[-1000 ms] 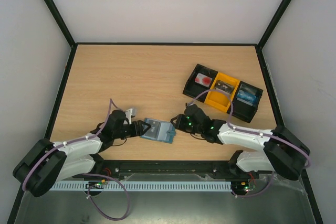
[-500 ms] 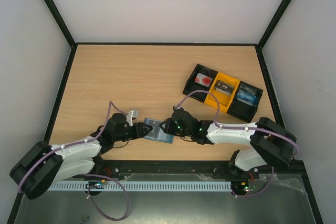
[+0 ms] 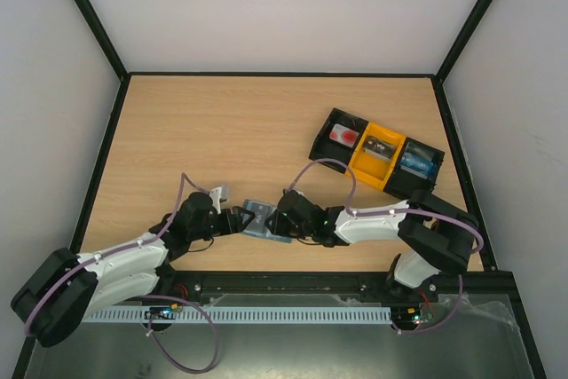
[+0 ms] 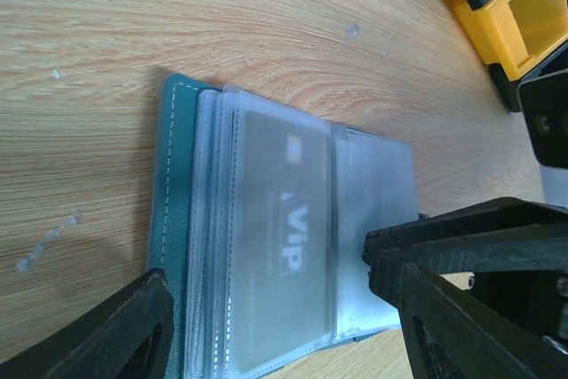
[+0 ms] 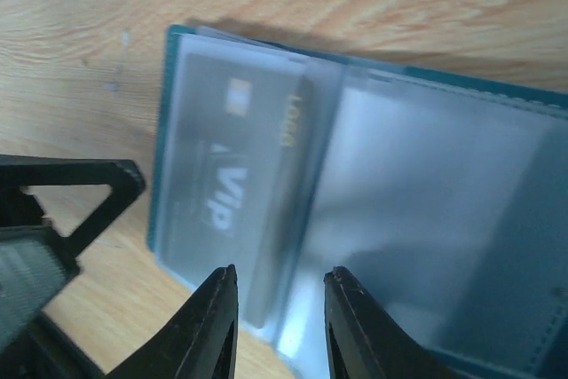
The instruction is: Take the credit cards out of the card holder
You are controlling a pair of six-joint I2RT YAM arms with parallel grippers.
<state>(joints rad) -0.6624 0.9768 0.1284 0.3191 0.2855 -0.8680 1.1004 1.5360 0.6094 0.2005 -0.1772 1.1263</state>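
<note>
Though unclear, holder underlies right gripper.

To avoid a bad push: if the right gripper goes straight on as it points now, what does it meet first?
Probably the card holder: its clear sleeve holding the VIP card lies just ahead of the right gripper.

Open teal card holder flat on wooden table, grey Vip card in clear sleeve; left gripper spread wide across its near edge; black-and-yellow tray top right
</note>
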